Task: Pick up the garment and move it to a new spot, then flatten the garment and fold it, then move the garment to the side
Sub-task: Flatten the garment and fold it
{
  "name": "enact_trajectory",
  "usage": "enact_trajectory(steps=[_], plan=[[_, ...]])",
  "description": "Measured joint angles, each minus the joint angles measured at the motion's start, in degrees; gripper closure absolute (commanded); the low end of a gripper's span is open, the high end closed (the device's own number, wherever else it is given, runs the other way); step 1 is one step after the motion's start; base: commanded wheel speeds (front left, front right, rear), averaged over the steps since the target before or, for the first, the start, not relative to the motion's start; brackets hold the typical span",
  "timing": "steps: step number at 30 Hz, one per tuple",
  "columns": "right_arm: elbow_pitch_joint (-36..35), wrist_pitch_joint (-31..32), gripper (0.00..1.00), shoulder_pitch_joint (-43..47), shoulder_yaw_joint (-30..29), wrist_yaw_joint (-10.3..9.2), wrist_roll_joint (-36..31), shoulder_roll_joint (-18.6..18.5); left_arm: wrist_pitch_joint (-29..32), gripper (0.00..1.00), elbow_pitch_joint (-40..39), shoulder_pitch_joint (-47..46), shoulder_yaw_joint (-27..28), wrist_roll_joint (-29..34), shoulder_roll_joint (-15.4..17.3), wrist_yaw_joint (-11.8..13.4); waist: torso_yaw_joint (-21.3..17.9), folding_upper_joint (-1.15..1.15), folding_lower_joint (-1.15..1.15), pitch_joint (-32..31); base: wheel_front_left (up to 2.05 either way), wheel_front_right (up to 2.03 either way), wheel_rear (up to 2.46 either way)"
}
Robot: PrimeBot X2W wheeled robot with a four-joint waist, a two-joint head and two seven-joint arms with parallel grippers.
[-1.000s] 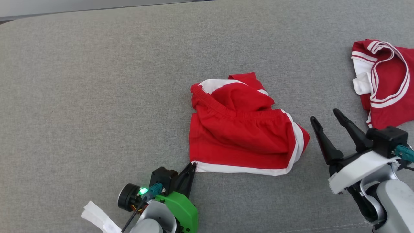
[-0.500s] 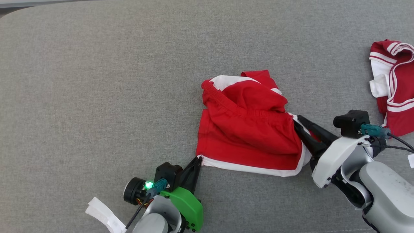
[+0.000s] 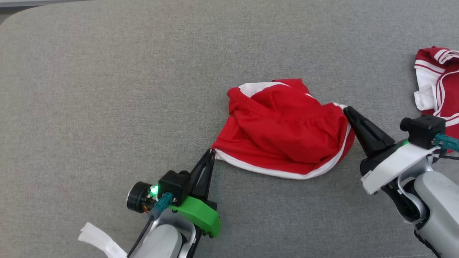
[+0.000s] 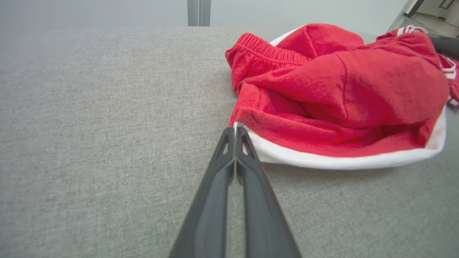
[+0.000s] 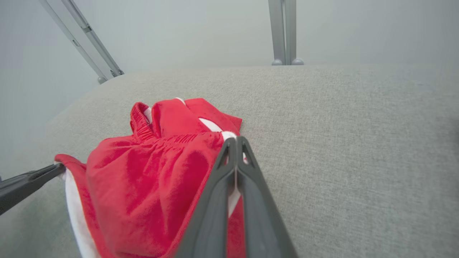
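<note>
Loosely bunched, the red shorts (image 3: 287, 132) show white side stripes.

The two arms aren't colour-matched, fwiw. The left gripper (image 3: 211, 152) sits on a bright green shell (image 3: 197, 215), the right gripper (image 3: 347, 109) on a white shell (image 3: 394, 166). Both have the same long, dark, tapered fingers (image 4: 215, 200) with small slot cutouts near the tips. Each wrist carries a boxy black camera block (image 3: 174, 184) and a teal connector (image 3: 162, 206) feeding a black cable (image 3: 143, 233). The left adds a black cylinder (image 3: 138, 197) with a lit green LED (image 3: 154, 190). The forearms (image 3: 437, 204) are silver-grey, and there's a white strip (image 3: 98, 240) beside the left one.
</note>
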Motion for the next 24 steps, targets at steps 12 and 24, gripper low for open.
enact_trajectory(steps=[12,24], plan=[[-17.10,-4.30,1.00,5.52,-19.67,0.00,-9.87,3.78,-2.96,1.00,-24.97,-0.92,3.08,5.68,6.04,3.49,-1.60,0.00,0.00,-4.53,0.00,0.00,0.00],[-36.48,-1.37,1.00,9.28,-36.38,0.00,-18.79,7.79,1.60,1.00,-47.17,-8.31,5.89,10.83,11.36,3.91,-3.64,0.00,0.00,-10.24,0.00,0.00,0.00]])
